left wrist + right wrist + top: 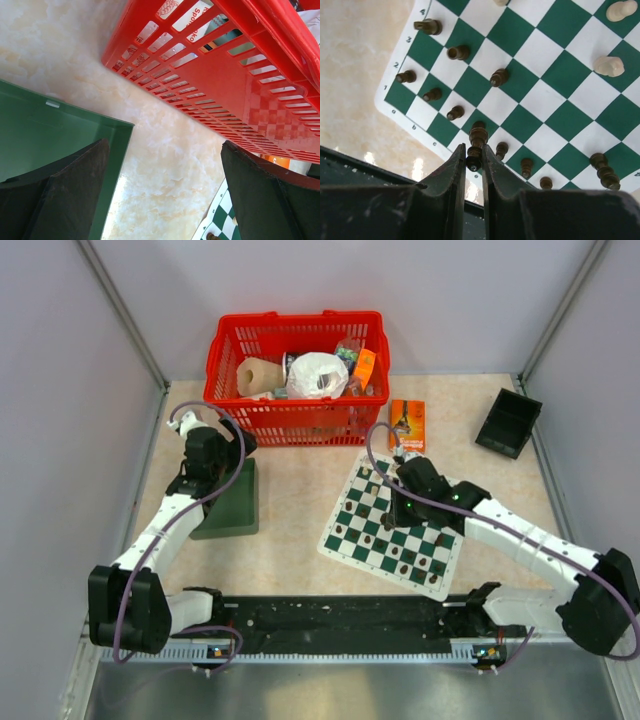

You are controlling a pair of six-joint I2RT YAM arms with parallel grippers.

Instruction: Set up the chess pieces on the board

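Note:
The green and white board [372, 502] lies tilted at centre right, with several dark pieces on it. My right gripper [474, 161] is shut on the top of a dark brown piece [478, 135] that is held up above the board. Other dark pieces [456, 112] stand in rows below it; cream pieces [608, 66] stand at the upper right. The right gripper sits over the board's middle in the top view [404, 490]. My left gripper [205, 453] is open and empty above the green tray [55, 135]; a board corner [220, 222] shows low in the left wrist view.
A red basket [297, 375] with packages stands at the back, close to the left gripper [165, 210]. An orange box [406, 424] lies behind the board. A black tray [509, 422] sits at the far right. A black rail [340, 620] runs along the near edge.

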